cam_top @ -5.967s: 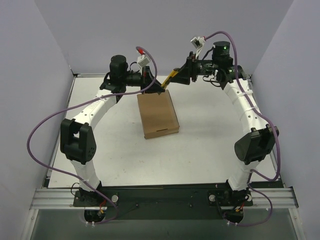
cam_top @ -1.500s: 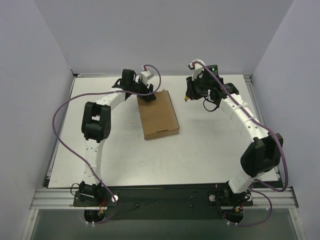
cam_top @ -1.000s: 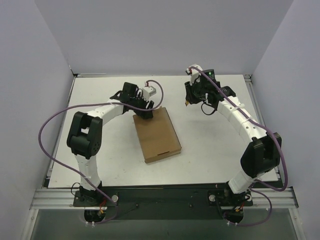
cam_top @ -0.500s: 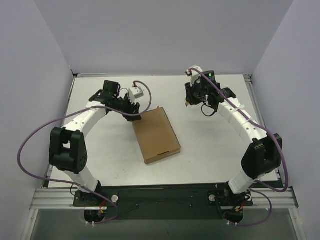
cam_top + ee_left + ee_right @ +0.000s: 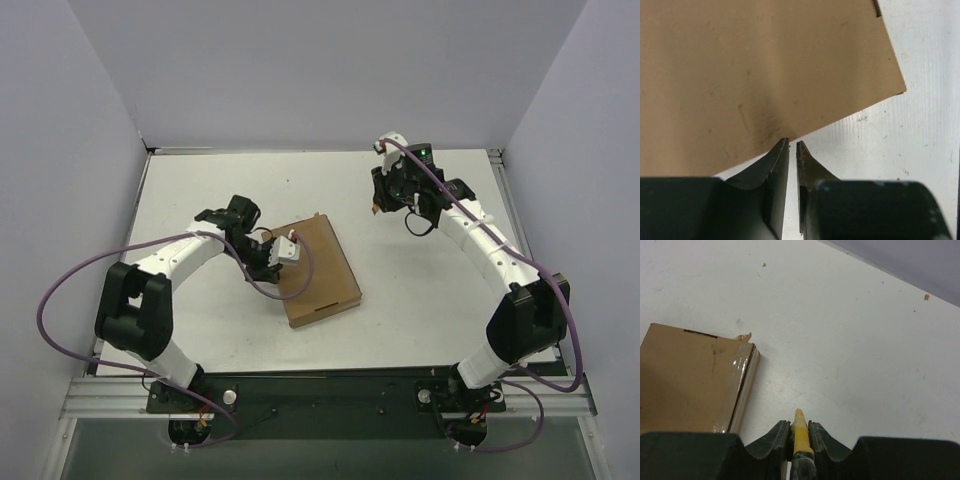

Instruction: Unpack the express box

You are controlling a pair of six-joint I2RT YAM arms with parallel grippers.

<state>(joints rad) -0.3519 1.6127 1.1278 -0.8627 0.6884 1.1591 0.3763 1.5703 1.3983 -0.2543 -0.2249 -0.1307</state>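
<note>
The express box [image 5: 322, 268] is a flat brown cardboard mailer lying shut on the white table, turned a little askew. My left gripper [image 5: 274, 272] is shut and empty, its tips low at the box's left long edge; in the left wrist view the tips [image 5: 792, 143] touch the edge of the box [image 5: 750, 70]. My right gripper [image 5: 378, 206] hovers beyond the box's far right corner and is shut on a small yellow utility knife [image 5: 800, 432]. The right wrist view shows the box's taped right long side to the left of the knife tip.
The white table [image 5: 430, 290] is walled by grey panels at the left, back and right. The arm bases sit on a black rail [image 5: 330, 392] at the near edge. Purple cables loop off both arms.
My left gripper dragged the box nearer and turned it, then moved from the box's far end down to its left edge. The right gripper has closed on the knife and come down.
</note>
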